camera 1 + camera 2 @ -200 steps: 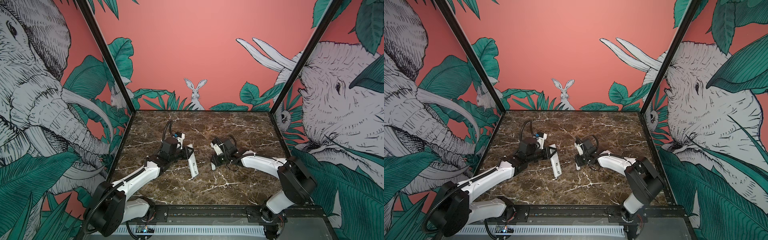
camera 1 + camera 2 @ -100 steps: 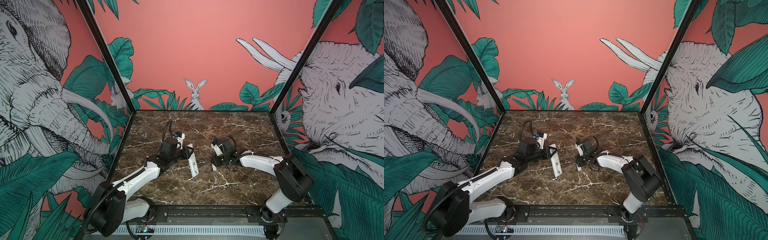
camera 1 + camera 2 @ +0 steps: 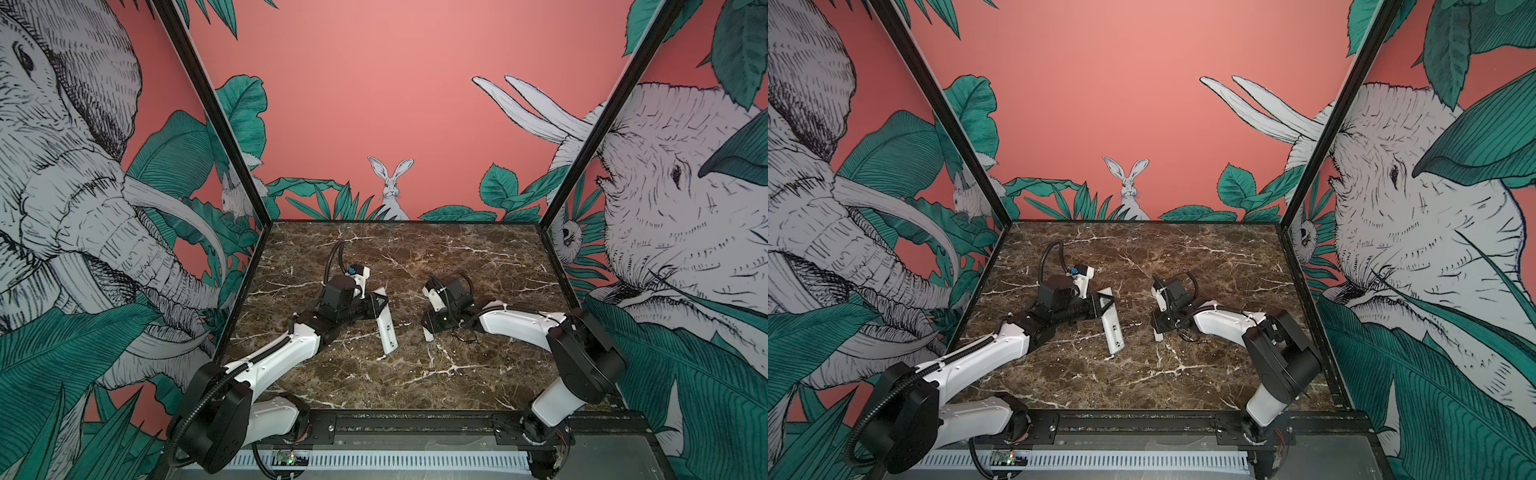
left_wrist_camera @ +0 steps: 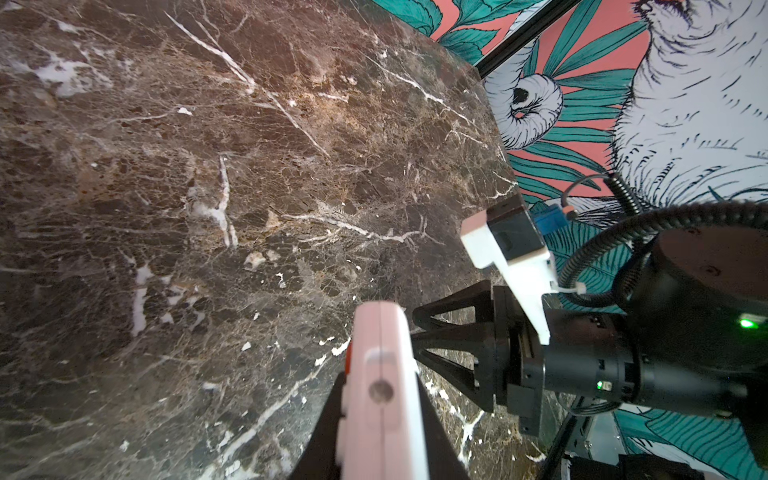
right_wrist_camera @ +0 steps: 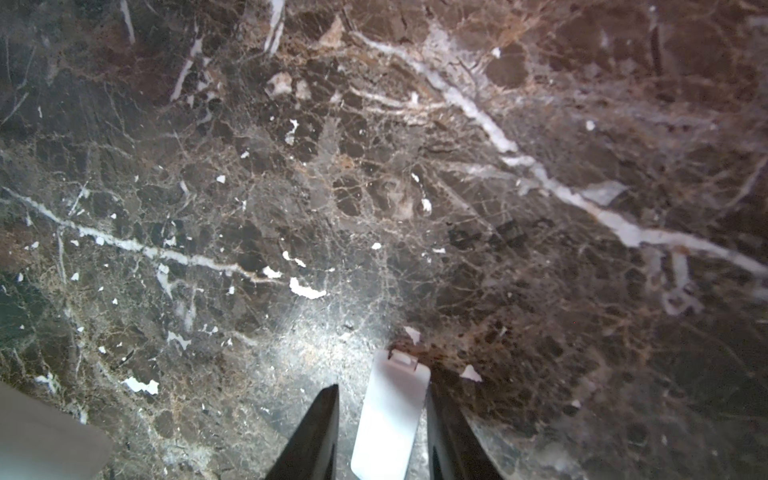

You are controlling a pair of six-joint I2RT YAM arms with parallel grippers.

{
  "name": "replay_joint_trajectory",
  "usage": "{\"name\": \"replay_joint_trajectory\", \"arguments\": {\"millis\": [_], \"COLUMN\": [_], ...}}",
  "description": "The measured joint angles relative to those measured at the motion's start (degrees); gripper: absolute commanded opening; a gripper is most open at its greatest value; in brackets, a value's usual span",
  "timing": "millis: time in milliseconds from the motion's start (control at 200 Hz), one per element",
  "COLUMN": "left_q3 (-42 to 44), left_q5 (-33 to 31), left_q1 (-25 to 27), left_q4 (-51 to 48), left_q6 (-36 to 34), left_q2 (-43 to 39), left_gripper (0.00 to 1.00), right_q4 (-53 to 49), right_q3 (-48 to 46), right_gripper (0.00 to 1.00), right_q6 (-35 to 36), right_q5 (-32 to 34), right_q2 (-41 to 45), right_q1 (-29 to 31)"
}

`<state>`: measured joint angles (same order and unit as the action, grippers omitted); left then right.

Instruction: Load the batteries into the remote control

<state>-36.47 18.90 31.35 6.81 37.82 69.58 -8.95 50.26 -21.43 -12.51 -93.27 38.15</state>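
Right wrist: cover [image 5: 390, 415] between fingers [image 5: 318, 436]

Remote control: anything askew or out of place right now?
Yes: the remote control hangs tilted in the left claw, and a cover plate sits loose between the open jaws of the right claw. No batteries visible.

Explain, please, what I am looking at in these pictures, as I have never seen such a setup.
Two robot arms with two-fingered grippers work over a brown marble table. Two pictures look down from one overhead stereo camera. The other two come from a camera on each arm's wrist. The left gripper is shut on a slim white remote control, gripped near one end. The right gripper stands open around a small white cover plate. I cannot make out any batteries.
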Motion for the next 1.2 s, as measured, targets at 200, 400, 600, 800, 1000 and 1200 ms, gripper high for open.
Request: {"name": "replay_joint_trajectory", "arguments": {"millis": [200, 400, 600, 800, 1000, 1200], "left_q3": [0.00, 0.00, -0.02, -0.15, -0.59, -1.01], "left_q5": [1.03, 3.61, 6.71, 9.09, 10.51, 10.93], "left_q1": [-0.02, 0.00, 0.00, 0.00, 0.00, 0.00], "left_q4": [0.04, 0.46, 2.60, 2.97, 3.06, 3.65], "left_q6": [-0.37, -1.25, -1.92, -3.13, -4.04, -5.09], "left_q2": [-0.20, -0.17, 1.09, 2.69, 3.32, 3.65], "left_gripper": [0.00, 0.00, 0.00, 0.00, 0.00, 0.00], "right_q4": [-2.34, -11.15, -20.74, -26.16, -29.64, -29.75], "right_q3": [0.00, 1.66, 4.50, 5.20, 5.20, 1.66], "right_gripper": [0.42, 0.45, 0.47, 0.46, 0.45, 0.45], "right_q6": [0.48, 4.74, 10.49, 13.66, 14.38, 10.43], "right_q5": [0.55, 2.34, 6.14, 7.69, 8.00, 6.49], "right_q2": [1.95, 7.45, 10.49, 10.56, 10.56, 14.88], "right_q1": [-0.13, -0.76, -2.69, -5.73, -6.60, -8.68]}}
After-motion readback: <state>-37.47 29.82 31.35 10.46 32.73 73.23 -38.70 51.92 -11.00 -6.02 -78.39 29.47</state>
